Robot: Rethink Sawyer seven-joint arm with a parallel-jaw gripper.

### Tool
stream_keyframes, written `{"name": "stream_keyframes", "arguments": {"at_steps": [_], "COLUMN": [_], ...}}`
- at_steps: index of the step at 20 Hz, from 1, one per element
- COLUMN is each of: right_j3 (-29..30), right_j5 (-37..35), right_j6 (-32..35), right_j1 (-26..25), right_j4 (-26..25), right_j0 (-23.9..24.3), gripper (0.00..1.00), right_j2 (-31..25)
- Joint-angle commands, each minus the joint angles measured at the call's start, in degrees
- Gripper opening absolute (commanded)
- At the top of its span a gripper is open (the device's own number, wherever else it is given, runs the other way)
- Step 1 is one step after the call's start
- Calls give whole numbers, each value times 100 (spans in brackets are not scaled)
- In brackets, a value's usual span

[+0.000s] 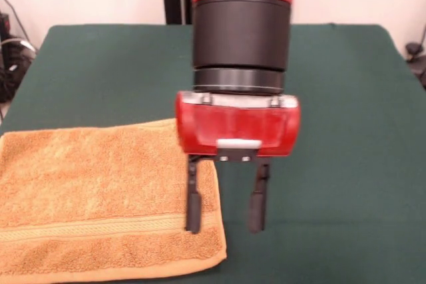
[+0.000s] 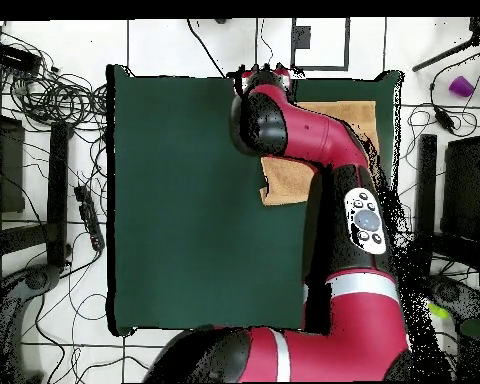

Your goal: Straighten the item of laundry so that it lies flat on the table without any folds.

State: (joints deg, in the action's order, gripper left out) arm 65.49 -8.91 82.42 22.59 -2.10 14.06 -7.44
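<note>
towel [image 1: 100,197]: soft, limp, light | my claw [image 1: 226,221]: fingers apart, empty, over towel's 3 o'clock edge | grab pt: hem corner, 5 o'clock

**Two cameras: low front, straight-down overhead**

Front view: low, across the table [image 1: 346,98], facing the robot, close in; arm [image 1: 241,31] drops from top edge, table's side edges run out of frame about halfway up. Overhead view: high above, looking straight down, robot base at bottom, whole table [image 2: 184,200] plus cabled floor [image 2: 44,100] around it. Shared: green tabletop, arm [image 2: 324,140], towel [image 1: 86,184] [image 2: 289,185]. Views turned half round against each other.
</note>
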Motion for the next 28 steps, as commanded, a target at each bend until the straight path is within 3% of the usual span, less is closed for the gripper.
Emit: {"name": "stream_keyframes", "arguments": {"at_steps": [1, 11, 15, 17, 28], "right_j3": [999, 1067, 1121, 1000, 915], "right_j5": [-42, 348, -71, -264, -498], "right_j6": [992, 1369, 1332, 1375, 1127], "right_j1": [-296, -328, -316, -365, -454], "right_j4": [26, 91, 247, 322, 305], "right_j0": [116, -158, -175, -363, -345], "gripper": [100, 100, 100, 100, 100], "right_j2": [-765, -456, -470, -217, -206]}}
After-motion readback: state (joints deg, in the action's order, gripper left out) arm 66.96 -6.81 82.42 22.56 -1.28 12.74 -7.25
